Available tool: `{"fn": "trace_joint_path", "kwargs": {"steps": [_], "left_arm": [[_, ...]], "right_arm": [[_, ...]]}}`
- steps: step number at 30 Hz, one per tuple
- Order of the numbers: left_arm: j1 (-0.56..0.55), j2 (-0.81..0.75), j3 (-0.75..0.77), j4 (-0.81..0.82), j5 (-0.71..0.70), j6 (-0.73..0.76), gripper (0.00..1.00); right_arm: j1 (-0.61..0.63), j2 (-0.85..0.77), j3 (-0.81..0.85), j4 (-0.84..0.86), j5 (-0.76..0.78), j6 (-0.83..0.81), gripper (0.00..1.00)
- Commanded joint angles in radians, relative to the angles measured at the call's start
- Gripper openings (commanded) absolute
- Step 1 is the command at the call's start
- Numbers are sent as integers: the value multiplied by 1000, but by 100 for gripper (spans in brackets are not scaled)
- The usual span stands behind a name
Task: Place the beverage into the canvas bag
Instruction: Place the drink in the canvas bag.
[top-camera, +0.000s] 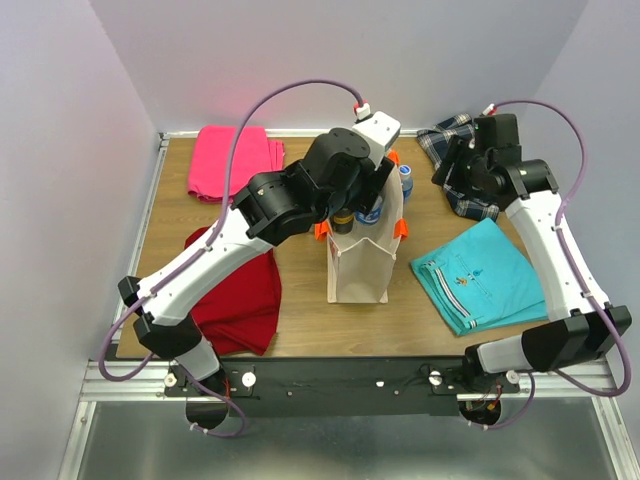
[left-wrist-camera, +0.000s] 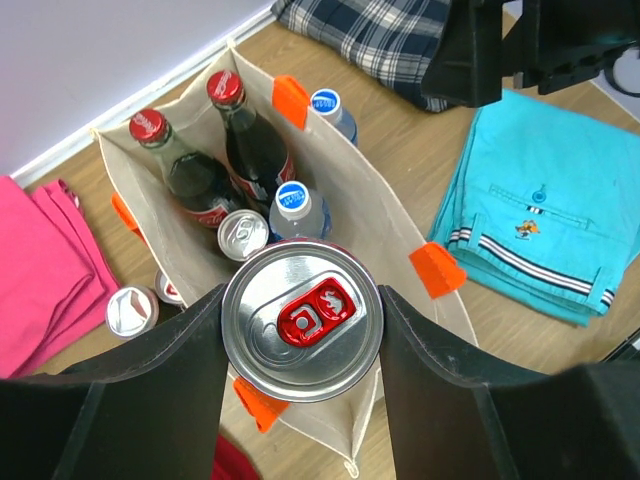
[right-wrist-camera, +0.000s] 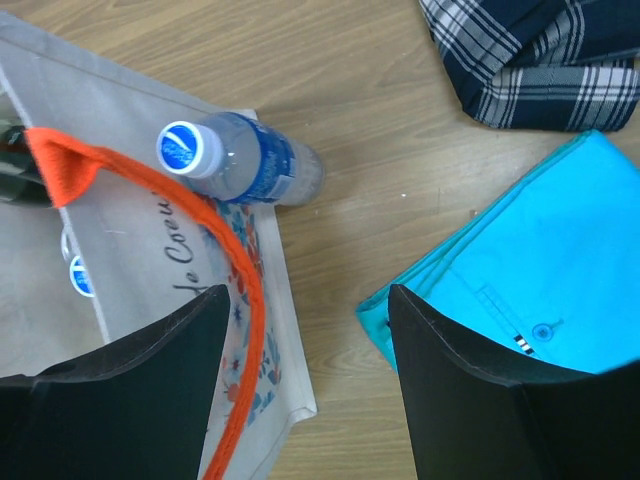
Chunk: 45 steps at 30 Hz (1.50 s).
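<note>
A silver beverage can (left-wrist-camera: 301, 320) with a red tab sits upright between the black fingers of my left gripper (left-wrist-camera: 301, 330), which is shut on its sides. It hangs over the near end of the open canvas bag (left-wrist-camera: 400, 215), a cream tote with orange straps standing mid-table (top-camera: 358, 270). Inside the bag stand two red-capped cola bottles (left-wrist-camera: 225, 150), a blue-capped water bottle (left-wrist-camera: 297, 205) and another can (left-wrist-camera: 243, 235). My right gripper (right-wrist-camera: 305, 300) is open and holds nothing, above the table to the right of the bag (right-wrist-camera: 130, 260).
A water bottle (right-wrist-camera: 240, 160) stands on the table against the bag's right side. A loose can (left-wrist-camera: 132, 311) stands left of the bag. Folded cloths lie around: pink (top-camera: 235, 160), red (top-camera: 240, 295), turquoise (top-camera: 480, 275), plaid (top-camera: 455, 140).
</note>
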Motion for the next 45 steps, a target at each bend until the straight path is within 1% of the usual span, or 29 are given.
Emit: {"fn": "trace_joint_path", "kwargs": {"steps": [1,6,11,20,28,31,35,45], "left_arm": [[22,-14,-29,37,-17,-41,0],[36,-26,-104,60,-12,-50,0],[53,-58,-213,99,12,-75,0],[116,-115,-376,186,39,-135,0],[134,-129,-434,254,17,-158,0],[139,-121,-442,269,5,-164,0],[140,-104,-445,280,-7,-169,0],[140,-48,-459,312,-35,-185,0]], "right_arm": [[77,28,76,-70,143,15,72],[146,57,141,-100,189,30,72],[231,134,260,-201,293,50,71],[317,171,288,-215,273,81,70],[350,194,257,-196,247,79,70],[351,194,237,-183,237,78,68],[351,191,211,-184,252,78,58],[351,186,182,-184,264,68,49]]}}
